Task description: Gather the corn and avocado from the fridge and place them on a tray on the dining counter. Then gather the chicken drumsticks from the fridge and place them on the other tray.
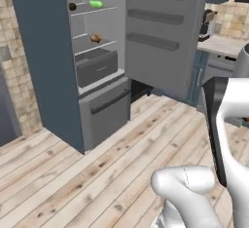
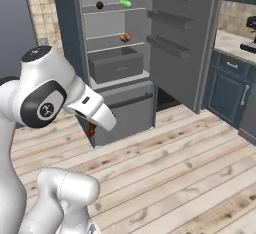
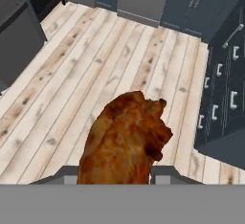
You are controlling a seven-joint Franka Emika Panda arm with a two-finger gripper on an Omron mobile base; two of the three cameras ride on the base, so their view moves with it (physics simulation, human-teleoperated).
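Left base view: fridge (image 1: pixel 44 51) standing open, avocado (image 1: pixel 72 7) and another drumstick (image 1: pixel 96 38) sitting on shelves

Right base view: gripper (image 2: pixel 91 128) carrying brown piece over floor (image 2: pixel 190 168)

Hand view: jaws clenching chicken drumstick (image 3: pixel 125 139)

Judging: drumstick delivery underway, avocado and second drumstick remaining
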